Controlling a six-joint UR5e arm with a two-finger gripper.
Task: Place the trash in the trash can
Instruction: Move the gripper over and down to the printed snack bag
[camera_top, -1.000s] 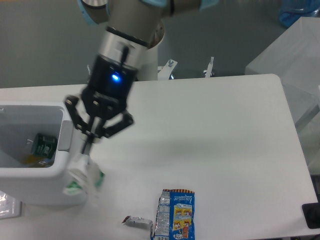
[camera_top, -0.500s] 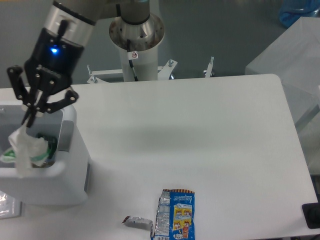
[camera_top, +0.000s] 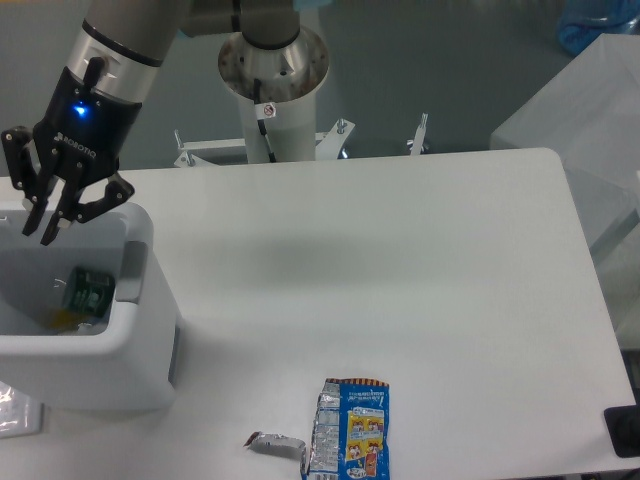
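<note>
Crumpled clear wrapper has left the fingers since half a second ago; it hung from the gripper over the bin then, and now can't be picked out inside.

Fixed camera: gripper (camera_top: 47, 232) hangs above the back of the white trash can (camera_top: 135, 335), fingers close together, only a narrow gap, nothing between them. Blue light lit on the wrist. Inside the can, a green packet (camera_top: 90, 292) lies against the grey wall with something yellow just beside it.

Blue foil snack packet (camera_top: 352, 438) lies flat near the table's (camera_top: 420, 280) front edge, well apart from the can. Small silver wrapper (camera_top: 274, 443) sits just left of it.
</note>
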